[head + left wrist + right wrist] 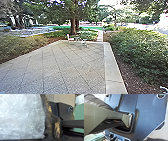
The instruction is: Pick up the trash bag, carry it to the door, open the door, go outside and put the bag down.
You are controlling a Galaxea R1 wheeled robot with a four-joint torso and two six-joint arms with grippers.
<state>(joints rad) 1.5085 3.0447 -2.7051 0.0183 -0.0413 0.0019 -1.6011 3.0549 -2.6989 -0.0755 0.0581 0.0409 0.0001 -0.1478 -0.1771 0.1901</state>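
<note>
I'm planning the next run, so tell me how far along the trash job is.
Pick-up, carrying and door look done: the robot faces outdoor paving and shrubs. Seemingly in hand: the pale, crinkled bag, close to the left wrist camera; the grip is unclear. Remaining, probably: putting it down.

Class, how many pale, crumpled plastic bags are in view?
1: the trash bag, seen large in the left wrist view, running out of the picture. Others may be hidden.
</note>
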